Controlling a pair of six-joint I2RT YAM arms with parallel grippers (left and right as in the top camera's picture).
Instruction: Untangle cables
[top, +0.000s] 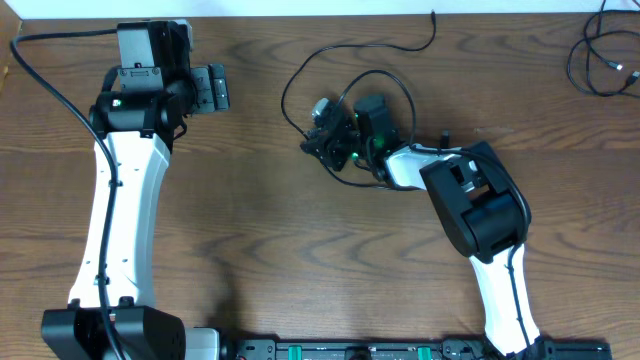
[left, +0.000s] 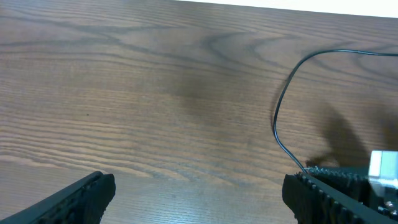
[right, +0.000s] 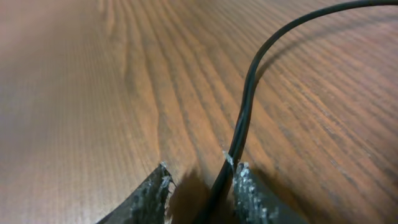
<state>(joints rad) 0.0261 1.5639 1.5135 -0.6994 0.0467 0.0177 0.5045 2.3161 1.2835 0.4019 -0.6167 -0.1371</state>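
So the right tool (right: 198, 191) is mid worktop (top: 250, 230), jaws loose around the black cable (right: 247, 99), not pinching it. Looks like the grab step, so next it needs to close and tease the loop out. The left tool (left: 199, 196) gapes empty. There are more cables (top: 598, 62) in the far corner.

Robot lab bench: left arm (top: 120, 200), right arm (top: 480, 215) based at wood-grain table (top: 300, 260) edge.

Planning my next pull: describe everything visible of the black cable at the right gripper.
The black cable is thin, smooth, rubbery-looking. It lies on the wooden table in loose loops, one end trailing toward the far edge. Another stretch runs between the parted fingers of the right gripper, touching one of them.
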